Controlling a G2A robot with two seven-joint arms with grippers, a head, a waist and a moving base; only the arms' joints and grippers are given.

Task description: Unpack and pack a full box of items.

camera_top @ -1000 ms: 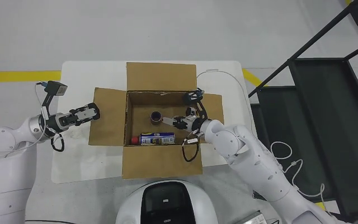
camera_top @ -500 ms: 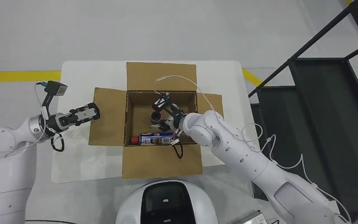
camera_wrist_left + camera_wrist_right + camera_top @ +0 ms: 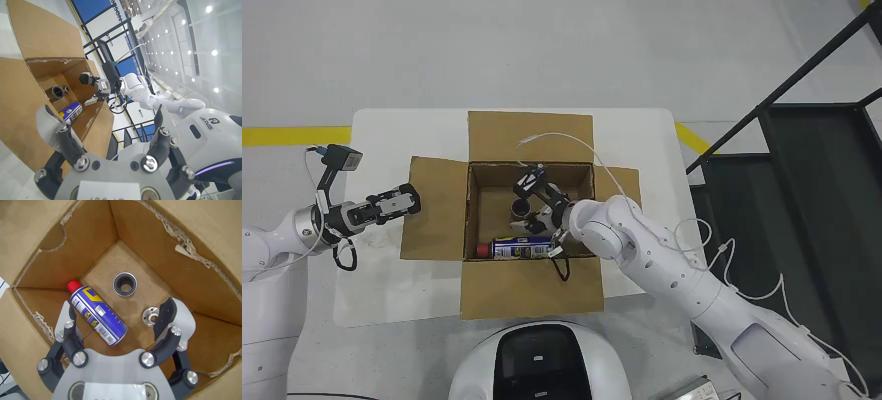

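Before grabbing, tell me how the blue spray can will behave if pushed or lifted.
The spray can lies on its side on the box floor, so a push would probably roll it. Its smooth round wall looks stiff but could slip in the right pincer.

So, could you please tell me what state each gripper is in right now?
Left gripper: open, empty, beside the cardboard box.
Right gripper: open, empty, over the box.

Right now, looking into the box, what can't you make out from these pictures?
Right wrist view: one side of the metal flange sits behind a finger pad of the right gripper.
Left wrist view: the capped end of the spray can is cut off by the near wall of the cardboard box.
Right wrist view: the gripper's body hides the nearest box floor.
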